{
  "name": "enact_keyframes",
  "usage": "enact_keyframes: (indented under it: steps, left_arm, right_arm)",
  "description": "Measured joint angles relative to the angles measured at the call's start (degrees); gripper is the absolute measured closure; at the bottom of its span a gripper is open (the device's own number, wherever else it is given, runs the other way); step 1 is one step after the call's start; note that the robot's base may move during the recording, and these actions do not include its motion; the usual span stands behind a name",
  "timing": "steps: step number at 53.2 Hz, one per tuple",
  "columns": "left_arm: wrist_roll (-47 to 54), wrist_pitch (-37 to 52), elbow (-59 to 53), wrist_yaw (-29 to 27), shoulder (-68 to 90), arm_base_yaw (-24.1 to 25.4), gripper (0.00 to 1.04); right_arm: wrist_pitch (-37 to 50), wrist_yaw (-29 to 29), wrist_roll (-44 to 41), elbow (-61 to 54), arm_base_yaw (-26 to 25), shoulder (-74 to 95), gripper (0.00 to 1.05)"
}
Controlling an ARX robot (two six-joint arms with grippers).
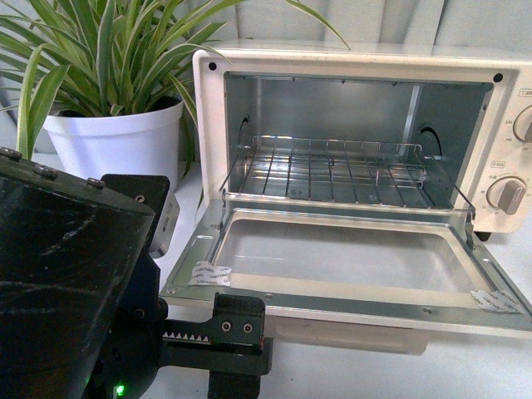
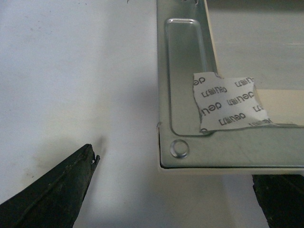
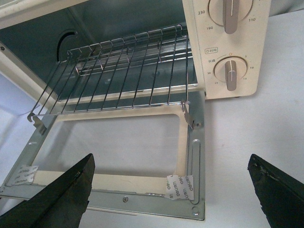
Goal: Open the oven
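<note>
The cream-white oven (image 1: 357, 66) stands on the white table with its glass door (image 1: 341, 258) folded down flat and the wire rack (image 1: 332, 174) pulled partly out. Two round knobs (image 1: 507, 195) sit on its right side. My left gripper (image 2: 175, 190) is open, its fingers (image 2: 52, 194) apart just off the door's front left corner (image 2: 180, 149), holding nothing. My right gripper (image 3: 171, 190) is open above the door's front right corner (image 3: 194, 209), empty. The left arm (image 1: 75, 283) fills the lower left of the front view. The bar handle shows below the door's front edge.
A spider plant in a white pot (image 1: 116, 141) stands left of the oven. Pieces of printed tape (image 2: 228, 107) stick to the door's corners, also in the right wrist view (image 3: 180, 187). The white table (image 1: 465, 366) lies in front of the door.
</note>
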Motion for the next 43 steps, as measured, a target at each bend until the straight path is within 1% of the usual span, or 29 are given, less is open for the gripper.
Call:
enact_keyframes:
  steps: [7, 15, 22, 27, 30, 37, 43]
  left_arm:
    - [4.07, 0.87, -1.62, -1.27, -2.56, -0.7, 0.07]
    - [11.08, 1.2, -5.88, -2.21, -10.67, -1.97, 0.07]
    - [14.78, -0.04, -11.04, -1.92, -22.38, -2.36, 0.07]
    - [17.97, -0.22, -15.06, -2.19, -32.5, -2.93, 0.07]
    - [20.28, -0.26, -17.46, -3.43, -39.28, -3.39, 0.07]
    - [22.8, -3.37, -20.46, -5.7, -49.42, -4.68, 0.07]
    - [23.21, -8.09, -22.53, -8.46, -58.49, -6.05, 0.07]
  right_arm:
    - [-0.55, -1.29, -0.02, -0.2, -0.85, -1.31, 0.09]
    - [-1.75, -2.38, -0.76, -1.51, -2.03, -5.55, 0.09]
    - [-1.81, -2.25, -4.0, -5.33, -2.6, -11.76, 0.09]
    - [-1.68, -3.48, -5.77, -9.55, -4.2, -19.02, 0.09]
    - [-1.95, -3.91, -6.45, -12.07, -4.66, -23.67, 0.09]
    - [-4.37, -3.87, -8.0, -16.72, -5.57, -33.68, 0.09]
    - [-8.09, -3.87, -8.7, -19.3, -6.29, -41.29, 0.09]
